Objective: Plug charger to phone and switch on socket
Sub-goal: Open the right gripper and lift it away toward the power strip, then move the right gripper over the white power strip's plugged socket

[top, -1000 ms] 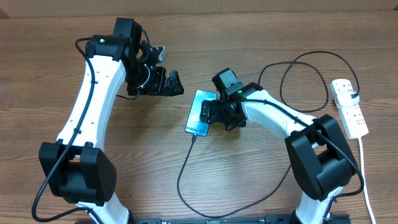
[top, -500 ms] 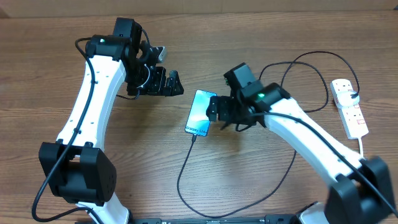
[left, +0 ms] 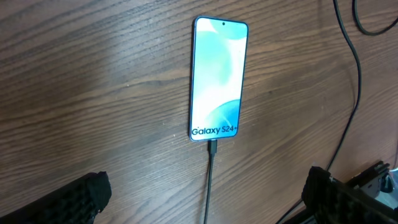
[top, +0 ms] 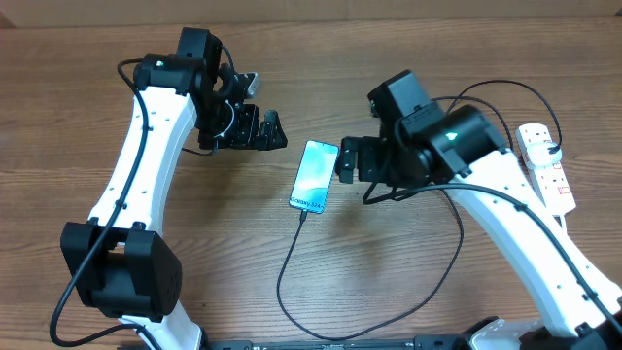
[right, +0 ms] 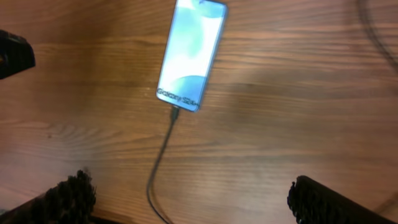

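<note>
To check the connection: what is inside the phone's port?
The charger has its black plug tip in the phone, at the Galaxy end. How deep the tip goes cannot be seen; the phone body covers it.

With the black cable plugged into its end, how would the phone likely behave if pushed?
The phone lies flat, slim and glossy, on the wooden table, so it would probably slide rather than tip. The charger in its end is thin and loosely looped, likely floppy, so it should add little drag.
</note>
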You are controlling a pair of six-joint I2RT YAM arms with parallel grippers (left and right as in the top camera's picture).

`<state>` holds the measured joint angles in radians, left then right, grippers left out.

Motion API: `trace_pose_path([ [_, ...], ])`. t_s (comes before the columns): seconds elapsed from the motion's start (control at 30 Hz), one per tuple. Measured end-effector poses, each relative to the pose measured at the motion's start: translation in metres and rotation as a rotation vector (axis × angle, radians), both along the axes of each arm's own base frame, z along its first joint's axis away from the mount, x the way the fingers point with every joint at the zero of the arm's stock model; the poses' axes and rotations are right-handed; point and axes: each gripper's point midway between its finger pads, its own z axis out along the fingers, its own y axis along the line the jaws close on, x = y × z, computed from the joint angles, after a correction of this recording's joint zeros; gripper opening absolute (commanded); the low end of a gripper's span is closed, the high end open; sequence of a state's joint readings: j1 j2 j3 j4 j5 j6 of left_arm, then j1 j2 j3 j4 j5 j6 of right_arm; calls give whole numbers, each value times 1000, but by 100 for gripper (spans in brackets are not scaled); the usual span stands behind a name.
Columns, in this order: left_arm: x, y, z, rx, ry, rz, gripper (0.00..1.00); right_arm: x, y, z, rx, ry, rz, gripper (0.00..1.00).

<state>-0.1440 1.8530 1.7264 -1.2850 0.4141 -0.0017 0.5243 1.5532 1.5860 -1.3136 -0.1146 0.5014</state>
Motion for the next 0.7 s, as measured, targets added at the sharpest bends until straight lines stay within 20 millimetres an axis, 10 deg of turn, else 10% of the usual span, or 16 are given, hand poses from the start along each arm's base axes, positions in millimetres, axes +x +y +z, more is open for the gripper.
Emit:
trace_pose_path([
  [0.23,0,0,0,0,0,0,99,5,-36,30,-117,-56,-72,100],
  [0.7,0,0,0,0,0,0,100,18,-134,26,-225,12,-351,100],
])
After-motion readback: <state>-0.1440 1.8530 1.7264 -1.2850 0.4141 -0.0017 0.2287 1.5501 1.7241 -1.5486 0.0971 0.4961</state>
